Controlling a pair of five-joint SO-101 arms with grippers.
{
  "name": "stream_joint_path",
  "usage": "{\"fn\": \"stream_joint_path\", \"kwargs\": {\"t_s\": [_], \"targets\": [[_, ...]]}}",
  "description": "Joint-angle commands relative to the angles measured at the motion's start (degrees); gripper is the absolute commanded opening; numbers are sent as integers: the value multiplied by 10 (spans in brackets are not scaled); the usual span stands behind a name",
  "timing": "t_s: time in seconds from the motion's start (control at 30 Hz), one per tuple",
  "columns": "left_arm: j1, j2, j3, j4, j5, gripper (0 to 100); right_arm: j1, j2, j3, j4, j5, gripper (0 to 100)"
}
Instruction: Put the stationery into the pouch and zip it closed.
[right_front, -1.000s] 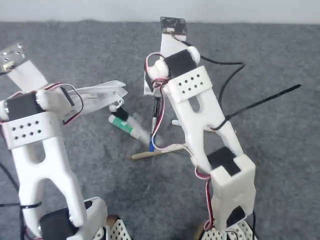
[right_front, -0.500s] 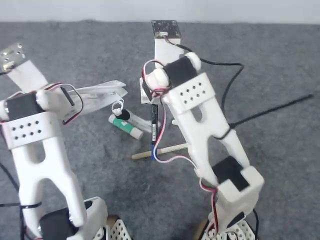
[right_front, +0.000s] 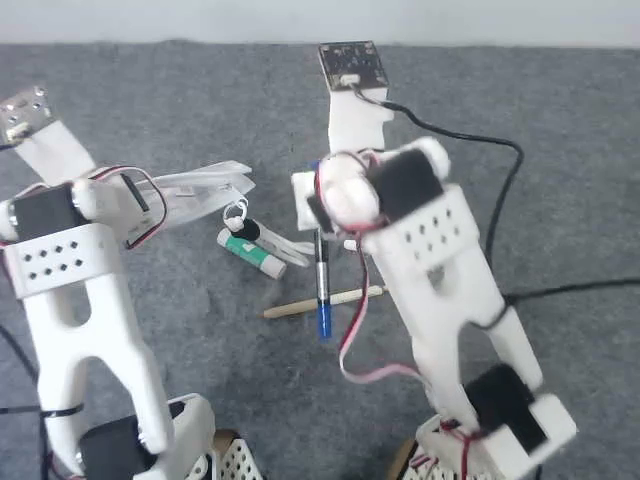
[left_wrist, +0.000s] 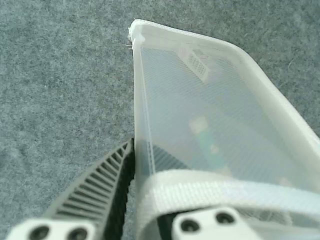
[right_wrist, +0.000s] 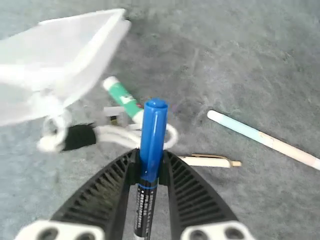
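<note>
While the right gripper (right_wrist: 150, 153) pinches a blue-capped pen with a dark barrel (right_wrist: 151, 131) between its jaws, the task looks to be at an early stage: no item is plainly inside the translucent white mesh pouch with a zipped edge (right_front: 200, 190). In the high view the pen hangs just right of centre, cap up, above the grey carpet (right_front: 150, 90). The pouch lies left of centre, its free end pointing toward the middle of the frame. The left gripper (left_wrist: 145, 165) has its jaws clamped on one edge of the mesh. A greenish shape shows through the mesh in the left wrist view; it is probably the green-and-white glue stick (right_front: 247, 249) on the carpet just below the pouch's end. A slim cream-coloured pen (right_front: 340, 297) lies at centre, below the held pen, and a pale blue and white stick (right_wrist: 260, 138) sits at the right of the right wrist view. By this reading every piece has yet to go in, and the zip has yet to be drawn shut
</note>
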Motion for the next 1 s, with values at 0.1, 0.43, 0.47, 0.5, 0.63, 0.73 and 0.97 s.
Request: {"fn": "stream_joint_path", "kwargs": {"t_s": [0.1,0.43,0.47,0.5,0.63,0.73,0.97], "targets": [[-2,-4,-3,-13,3,15,-63,-144,25,-52,6,6],[-1,-4,-3,-13,4,14,-72,-316,190,-252,6,6],[-1,-4,-3,-13,4,14,-72,-336,220,-285,6,6],[-1,-4,-3,-13,4,14,-72,-356,251,-321,6,6],[-1,-4,-3,-13,4,14,-72,-437,388,-482,8,6],[-1,-4,-3,-13,4,14,-72,-489,492,-614,10,6],[-1,-4,-3,-13,4,14,-71,-538,680,-925,11,6]]}}
